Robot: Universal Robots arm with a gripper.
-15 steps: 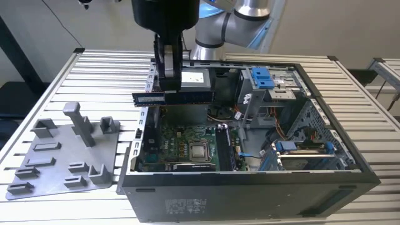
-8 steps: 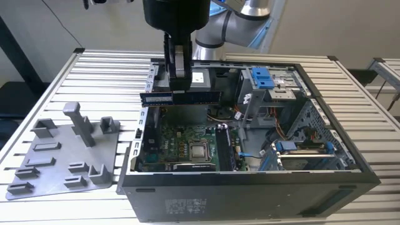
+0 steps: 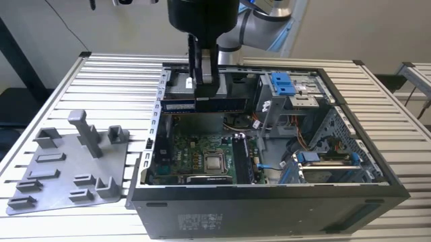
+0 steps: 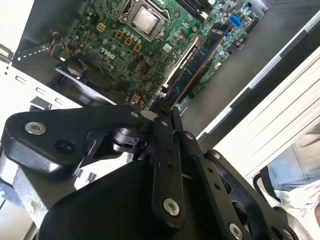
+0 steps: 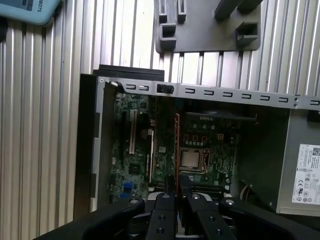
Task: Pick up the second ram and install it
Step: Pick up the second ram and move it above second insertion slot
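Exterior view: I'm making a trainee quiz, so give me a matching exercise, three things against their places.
Things: 1 flat grey plastic tray with pegs; 2 long dark blue-green ram stick; 3 square silver processor.
Places: A on the green board inside the open black case; B clamped in the black gripper above the case; C on the white slatted table, at the exterior view's left of the case.
Pairs: 1-C, 2-B, 3-A.

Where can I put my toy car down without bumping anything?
The bare slats beyond the grey tray, on the exterior view's left of the computer case. Inside the case is crowded; the gripper holds the second ram there.
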